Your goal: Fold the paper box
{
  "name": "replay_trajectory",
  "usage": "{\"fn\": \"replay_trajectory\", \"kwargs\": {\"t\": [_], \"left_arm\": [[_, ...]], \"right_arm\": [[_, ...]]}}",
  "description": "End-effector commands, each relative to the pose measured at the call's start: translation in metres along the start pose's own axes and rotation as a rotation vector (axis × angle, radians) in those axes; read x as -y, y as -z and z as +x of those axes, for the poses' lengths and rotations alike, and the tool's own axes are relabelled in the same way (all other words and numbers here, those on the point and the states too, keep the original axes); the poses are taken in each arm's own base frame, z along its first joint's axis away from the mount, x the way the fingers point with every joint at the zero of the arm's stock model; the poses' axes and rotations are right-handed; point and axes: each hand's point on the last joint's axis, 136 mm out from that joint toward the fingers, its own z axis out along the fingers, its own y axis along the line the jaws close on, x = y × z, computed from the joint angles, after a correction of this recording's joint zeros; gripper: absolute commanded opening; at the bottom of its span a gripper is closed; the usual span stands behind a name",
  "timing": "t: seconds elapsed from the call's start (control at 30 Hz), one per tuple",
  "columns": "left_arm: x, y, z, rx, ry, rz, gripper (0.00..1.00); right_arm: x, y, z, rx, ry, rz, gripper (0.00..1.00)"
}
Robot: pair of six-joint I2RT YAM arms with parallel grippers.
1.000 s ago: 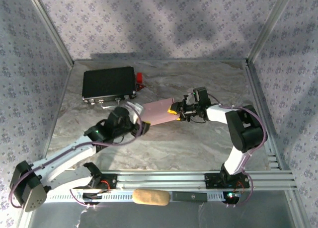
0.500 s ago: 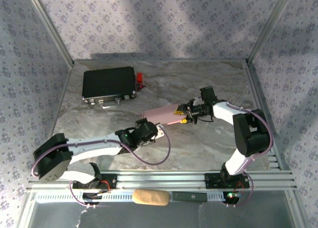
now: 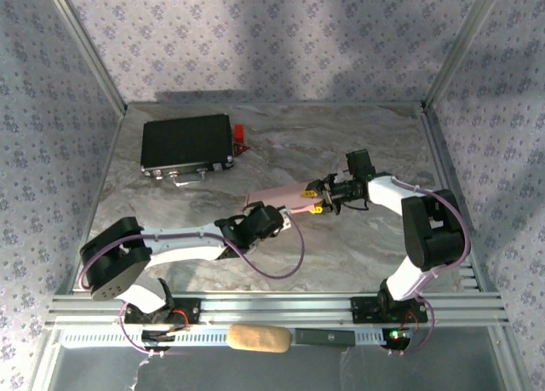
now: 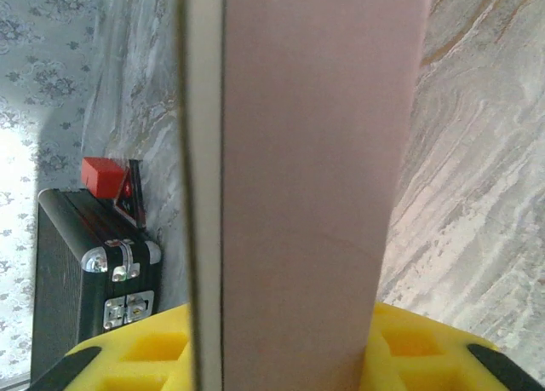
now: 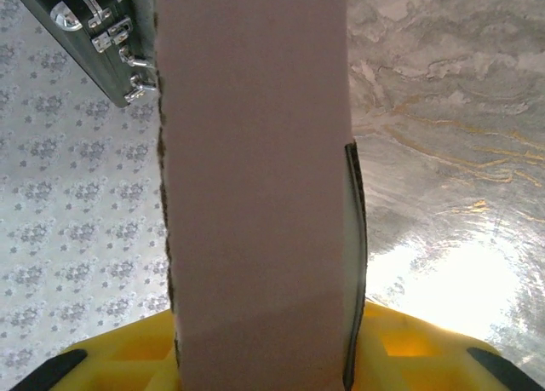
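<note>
Top external: looks down from above and behind, arm bases (image 3: 387,310) along the bottom edge, whole table (image 3: 341,144) in frame. Left wrist: sits close against the paper box (image 4: 315,178), facing the black case (image 4: 77,255) at lower left. Right wrist: equally close, case at upper left. Share box and case with the top view.

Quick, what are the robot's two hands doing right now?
Left gripper: the paper box sits between its fingers; clamped or not, cannot tell.
Right gripper: closed on the paper box.
</note>
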Motion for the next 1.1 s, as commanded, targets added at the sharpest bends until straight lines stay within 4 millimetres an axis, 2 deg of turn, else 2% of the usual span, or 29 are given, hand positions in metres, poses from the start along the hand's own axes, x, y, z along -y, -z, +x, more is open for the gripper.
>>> {"fn": "replay_trajectory", "kwargs": {"t": [0.0,0.13,0.3,0.43,0.5,0.63,0.73,0.83,1.07], "left_arm": [[-0.012,0.008,-0.018,0.039,0.06,0.004,0.3],[-0.014,0.022,-0.018,0.035,0.056,0.063,0.31],[-0.01,0.054,-0.016,-0.004,0.061,0.258,0.31],[-0.001,0.082,-0.009,-0.046,0.066,0.456,0.33],[0.005,0.093,-0.002,-0.104,0.056,0.549,0.34],[0.015,0.105,0.006,-0.201,0.072,0.706,0.34],[0.014,0.102,0.013,-0.275,0.064,0.728,0.33],[0.012,0.095,0.017,-0.31,0.05,0.73,0.34],[0.012,0.081,0.021,-0.333,0.014,0.755,0.35]], "right_arm": [[0.007,0.002,0.009,-0.026,-0.048,0.016,0.46],[-0.005,0.022,0.008,0.042,0.02,0.022,0.59],[-0.042,0.082,0.016,0.24,0.231,-0.01,0.65],[-0.058,0.13,0.024,0.435,0.383,-0.024,0.64],[-0.062,0.148,0.025,0.541,0.465,-0.006,0.58],[-0.059,0.166,0.028,0.743,0.666,0.094,0.49],[-0.063,0.172,0.04,0.865,0.884,0.157,0.47],[-0.065,0.163,0.055,0.882,1.066,0.22,0.47],[-0.042,0.1,0.062,0.625,1.26,0.425,0.44]]}}
